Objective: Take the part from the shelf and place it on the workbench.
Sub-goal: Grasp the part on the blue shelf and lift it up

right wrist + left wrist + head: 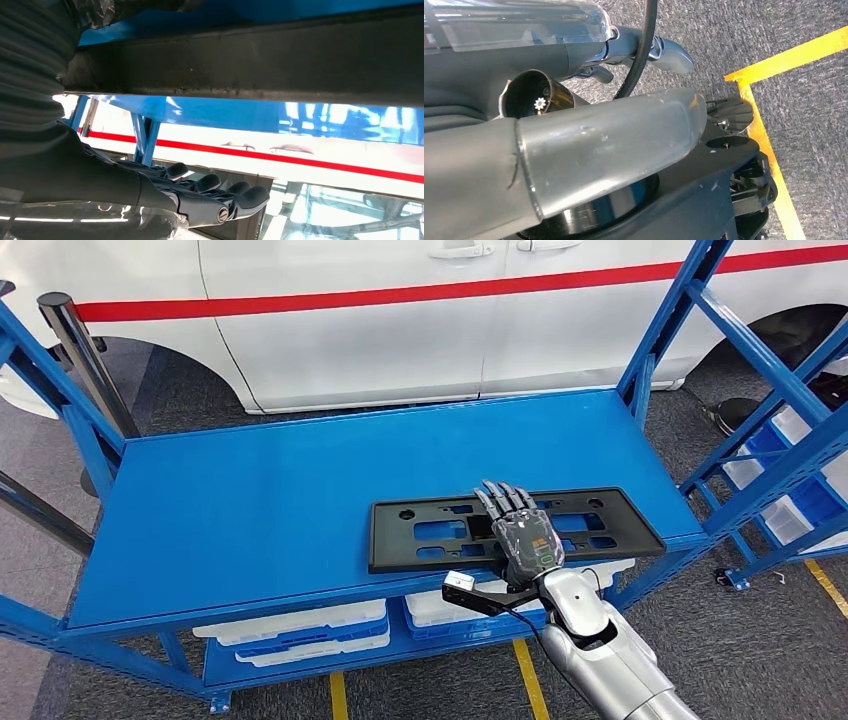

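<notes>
The part [430,530] is a flat black rectangular plate with cut-outs. It lies on the blue shelf [280,500] near its front right edge. My right hand [522,530] reaches over the plate's front edge, with its fingers stretched flat across the middle of the plate. In the right wrist view the dark fingers [200,197] are straight, and a gap of light separates them from the plate's dark edge [250,65]. My left hand [599,145] hangs over the floor with nothing in it.
A white car with a red stripe [400,320] stands just behind the shelf. White bins [300,630] sit on the lower level. A second blue rack [790,440] stands to the right and a black post [80,350] to the left. Yellow floor tape [764,135] crosses the grey carpet.
</notes>
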Tool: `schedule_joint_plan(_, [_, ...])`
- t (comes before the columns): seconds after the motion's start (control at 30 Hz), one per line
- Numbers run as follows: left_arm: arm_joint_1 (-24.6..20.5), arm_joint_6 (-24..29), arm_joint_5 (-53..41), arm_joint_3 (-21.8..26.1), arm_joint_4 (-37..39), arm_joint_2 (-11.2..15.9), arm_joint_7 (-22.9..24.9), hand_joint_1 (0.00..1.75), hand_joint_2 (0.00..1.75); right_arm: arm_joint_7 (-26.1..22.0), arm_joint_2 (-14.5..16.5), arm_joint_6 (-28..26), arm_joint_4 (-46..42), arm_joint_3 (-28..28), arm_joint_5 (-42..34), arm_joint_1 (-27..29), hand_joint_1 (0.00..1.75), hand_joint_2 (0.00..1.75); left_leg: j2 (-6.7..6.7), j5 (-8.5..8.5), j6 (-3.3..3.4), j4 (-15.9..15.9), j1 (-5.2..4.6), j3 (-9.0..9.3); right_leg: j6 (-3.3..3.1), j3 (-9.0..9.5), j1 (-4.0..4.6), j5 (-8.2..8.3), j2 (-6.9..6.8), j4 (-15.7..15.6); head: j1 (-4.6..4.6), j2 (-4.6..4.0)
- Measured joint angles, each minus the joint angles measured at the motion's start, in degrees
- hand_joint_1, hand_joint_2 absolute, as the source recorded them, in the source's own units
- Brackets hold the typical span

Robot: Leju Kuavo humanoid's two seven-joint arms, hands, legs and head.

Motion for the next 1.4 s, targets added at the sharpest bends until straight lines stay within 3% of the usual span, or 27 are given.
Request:
schedule_joint_plan(0.2, [0.0, 0.1, -0.1, 0.1, 0.0, 0.0, 0.0, 0.0, 0.0, 0.0, 0.0, 0.3, 0.0, -0.4, 0.2, 0.1, 0.0, 1.75, 0.0, 0.0, 0.0, 0.0, 0.0, 0.0, 0.0, 0.01, 0.0, 0.0, -0.01, 0.0, -0.01, 0.0])
schedule_joint_plan(0.23, [0.0, 0.1, -0.1, 0.1, 0.0, 0.0, 0.0, 0.0, 0.0, 0.0, 0.0, 0.3, 0.0, -0.5, 0.2, 0.1, 0.08, 1.75, 0.0, 0.0, 0.0, 0.0, 0.0, 0.0, 0.0, 0.01, 0.0, 0.0, -0.01, 0.0, -0.01, 0.0])
schedule_joint_plan(0.33, [0.0, 0.1, -0.1, 0.1, 0.0, -0.1, 0.0, 0.0, 0.0, 0.0, 0.0, 0.4, 0.0, -0.6, 0.3, 0.1, 1.39, 1.75, 0.0, 0.0, 0.0, 0.0, 0.0, 0.0, 0.0, 0.01, 0.0, 0.0, 0.0, 0.0, -0.01, 0.0])
schedule_joint_plan(0.37, [0.0, 0.1, -0.1, 0.1, 0.0, -0.1, 0.0, 0.0, 0.0, 0.0, 0.0, 0.6, 0.0, -0.6, 0.3, 0.1, 1.75, 1.75, 0.0, 0.0, 0.0, 0.0, 0.0, 0.0, 0.0, 0.01, 0.0, 0.0, 0.0, 0.0, -0.01, 0.0])
schedule_joint_plan(1.17, [0.0, 0.0, -0.1, 0.8, 0.0, -0.1, 0.0, 0.0, 0.0, -0.3, 0.0, 1.9, 0.0, -1.3, 0.2, 1.1, 1.75, 1.75, -0.01, -0.04, -0.04, 0.0, 0.01, -0.04, -0.01, -0.01, 0.01, -0.03, -0.03, 0.0, 0.0, 0.0])
schedule_joint_plan(1.3, [0.1, 0.2, -0.2, 1.1, 0.0, -0.1, -0.4, 0.0, 1.75, -0.5, 0.0, 2.4, -0.1, -1.3, 0.1, 0.9, 1.75, 1.75, -0.01, -0.04, -0.04, 0.0, 0.01, -0.04, -0.01, -0.01, 0.01, -0.03, -0.03, 0.0, -0.01, 0.0])
schedule_joint_plan(1.4, [0.1, 0.4, -0.6, 1.1, 0.0, -0.1, -1.3, 0.0, 1.75, -0.7, 0.0, 2.7, -0.3, -1.3, -0.2, 0.9, 1.75, 1.75, 0.0, -0.04, -0.05, 0.0, 0.01, -0.03, -0.01, -0.01, 0.01, -0.03, -0.02, 0.0, -0.01, 0.0])
